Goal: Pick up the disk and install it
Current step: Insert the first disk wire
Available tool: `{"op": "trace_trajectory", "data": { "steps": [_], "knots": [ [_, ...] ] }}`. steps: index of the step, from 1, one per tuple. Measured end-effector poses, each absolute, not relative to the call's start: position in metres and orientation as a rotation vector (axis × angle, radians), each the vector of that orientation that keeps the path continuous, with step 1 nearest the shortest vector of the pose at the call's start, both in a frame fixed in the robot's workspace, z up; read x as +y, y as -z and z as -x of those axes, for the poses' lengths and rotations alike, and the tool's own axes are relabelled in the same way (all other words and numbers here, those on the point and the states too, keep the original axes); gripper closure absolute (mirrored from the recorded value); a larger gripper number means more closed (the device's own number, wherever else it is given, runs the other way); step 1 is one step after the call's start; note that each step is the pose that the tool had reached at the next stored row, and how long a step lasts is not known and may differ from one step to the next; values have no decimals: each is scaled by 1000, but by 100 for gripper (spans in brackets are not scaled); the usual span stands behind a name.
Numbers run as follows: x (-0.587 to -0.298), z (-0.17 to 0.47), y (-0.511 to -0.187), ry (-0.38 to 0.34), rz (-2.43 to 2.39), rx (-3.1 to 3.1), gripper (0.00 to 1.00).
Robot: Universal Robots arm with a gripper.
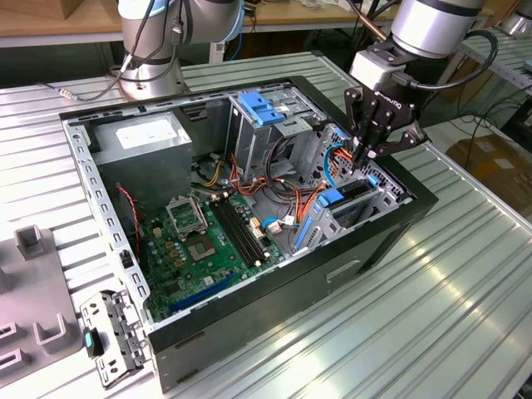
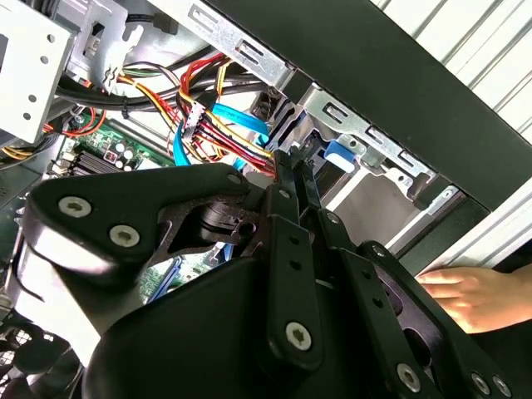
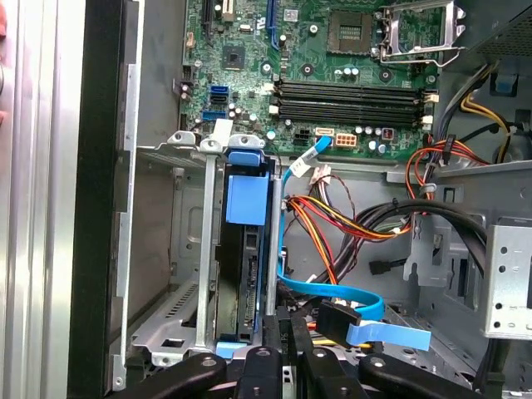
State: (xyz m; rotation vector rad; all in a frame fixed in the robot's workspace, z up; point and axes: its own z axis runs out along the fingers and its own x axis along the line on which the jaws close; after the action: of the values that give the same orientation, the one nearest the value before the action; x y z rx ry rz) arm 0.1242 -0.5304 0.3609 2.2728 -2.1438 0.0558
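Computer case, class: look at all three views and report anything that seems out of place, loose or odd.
A person's hand rests beside the case's black wall, close to the working gripper. Inside, a blue flat cable lies unplugged near the disk seated on edge in its bay.

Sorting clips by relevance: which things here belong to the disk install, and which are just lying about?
Job: gripper; disk, standing in its bay; bay cage.
Lying about: motherboard; power supply; blue bracket; cables; a hand.
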Motion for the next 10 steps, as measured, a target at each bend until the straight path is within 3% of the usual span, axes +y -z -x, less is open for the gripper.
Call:
{"op": "trace_trajectory", "data": {
  "steps": [10],
  "knots": [
    [-530,-115,-361,-82,-2283,-2154,84]
  ]
}}
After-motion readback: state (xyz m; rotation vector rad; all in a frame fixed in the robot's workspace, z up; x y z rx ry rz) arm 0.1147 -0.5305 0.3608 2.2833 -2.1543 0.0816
